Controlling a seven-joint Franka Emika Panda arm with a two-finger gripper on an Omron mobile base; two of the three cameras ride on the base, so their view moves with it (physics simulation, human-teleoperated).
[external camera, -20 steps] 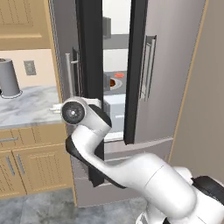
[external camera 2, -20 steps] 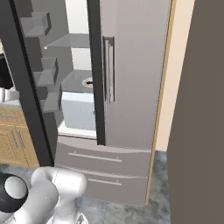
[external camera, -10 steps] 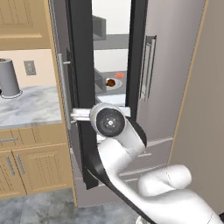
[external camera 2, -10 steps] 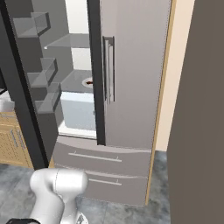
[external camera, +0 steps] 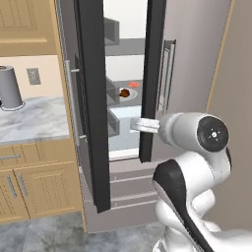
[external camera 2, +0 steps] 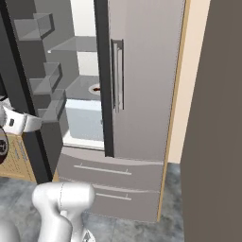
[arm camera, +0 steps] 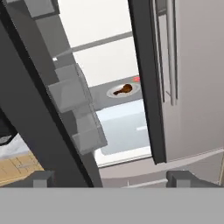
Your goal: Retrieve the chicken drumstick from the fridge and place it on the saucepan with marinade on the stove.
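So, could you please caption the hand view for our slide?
Open gripper faces the fridge, its left door ajar, chicken drumstick on a shelf plate.

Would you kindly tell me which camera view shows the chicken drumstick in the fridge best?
The hand view: the chicken drumstick lies unobstructed on a pale plate and its shape reads clearly. The left base view shows it as a small dark lump; in the right base view it is a speck beside the door's edge.
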